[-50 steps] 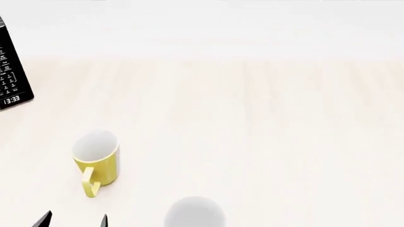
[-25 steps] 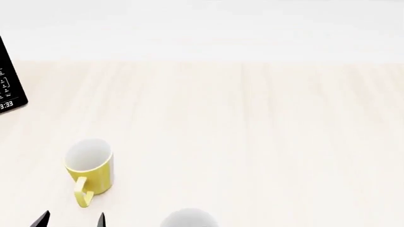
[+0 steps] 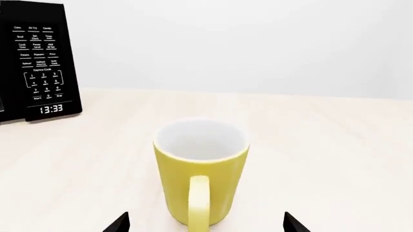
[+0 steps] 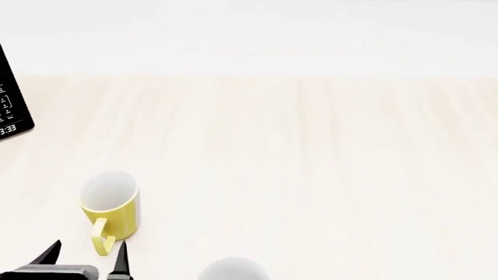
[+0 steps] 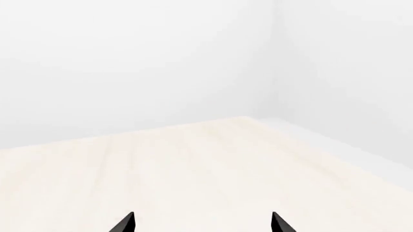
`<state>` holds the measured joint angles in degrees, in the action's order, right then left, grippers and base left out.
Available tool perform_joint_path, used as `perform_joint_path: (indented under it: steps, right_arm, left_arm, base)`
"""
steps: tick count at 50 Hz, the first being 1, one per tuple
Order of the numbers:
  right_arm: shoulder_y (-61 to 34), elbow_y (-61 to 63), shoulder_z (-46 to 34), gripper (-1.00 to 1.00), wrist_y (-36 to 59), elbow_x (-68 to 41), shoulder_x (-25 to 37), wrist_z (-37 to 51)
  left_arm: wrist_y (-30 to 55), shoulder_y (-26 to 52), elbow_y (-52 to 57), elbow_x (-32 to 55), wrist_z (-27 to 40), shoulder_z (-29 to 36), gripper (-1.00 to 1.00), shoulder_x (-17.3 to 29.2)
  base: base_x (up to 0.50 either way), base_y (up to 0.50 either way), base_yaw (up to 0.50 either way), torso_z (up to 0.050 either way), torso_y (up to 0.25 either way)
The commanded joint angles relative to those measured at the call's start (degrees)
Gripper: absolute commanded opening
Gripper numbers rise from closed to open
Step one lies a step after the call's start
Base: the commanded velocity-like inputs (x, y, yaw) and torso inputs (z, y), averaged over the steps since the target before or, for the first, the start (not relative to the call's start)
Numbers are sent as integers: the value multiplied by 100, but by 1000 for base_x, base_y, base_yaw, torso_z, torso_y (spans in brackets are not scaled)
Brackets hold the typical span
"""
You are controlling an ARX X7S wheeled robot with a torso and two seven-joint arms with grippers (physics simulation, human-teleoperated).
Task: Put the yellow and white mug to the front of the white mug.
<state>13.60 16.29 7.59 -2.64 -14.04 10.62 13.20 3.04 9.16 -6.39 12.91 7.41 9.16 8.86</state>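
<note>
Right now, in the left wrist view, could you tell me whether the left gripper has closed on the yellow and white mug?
No, the left gripper is open, its fingertips apart on either side of the yellow and white mug.

Left pincer [image 4: 86, 255]: two slim black fingers tapering to sharp points, matte, unmarked. Behind them a dark grey block with a ribbed top edge. Right pincer [image 5: 202, 223]: only two black pointed fingertips show, same wedge shape. No cables, screws or markings visible.
</note>
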Motion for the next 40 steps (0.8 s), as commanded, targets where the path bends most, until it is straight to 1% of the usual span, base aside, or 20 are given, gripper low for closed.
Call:
perform_joint_path:
  steps: [1,7,8,12,13,28,40]
  right_arm:
    - [-5,-9,-43,100,-7,-33,35,29]
    - [19,25,-47,100,3,-54,57,56]
    - [19,27,-44,100,2,-56,58,65]
    - [19,27,-56,100,1,-63,66,81]
    - [32,3,-62,100,-29,-54,63,79]
    - [52,19,-97,100,-54,-86,104,122]
    - [50,-6,-125,100,-73,-107,131,157]
  left_arm:
    - [-8,538,-848,-74,17,50,100,-9]
    - [24,687,-1088,-152,103,79,100,-1]
    - [47,901,-1536,-221,129,105,100,-32]
    - [-9,991,-1792,-276,153,144,100,-42]
    - [-7,951,-1665,-432,289,205,100,-17]
    - [-53,963,-1713,-452,357,277,100,-1]
    - [160,1004,-1580,-437,435,396,100,-89]
  base:
    - [0,0,0,0,0]
    - [0,0,0,0,0]
    - [0,0,0,0,0]
    - [0,0,0,0,0]
    - [0,0,0,0,0]
    - [0,0,0,0,0]
    - [0,0,0,0,0]
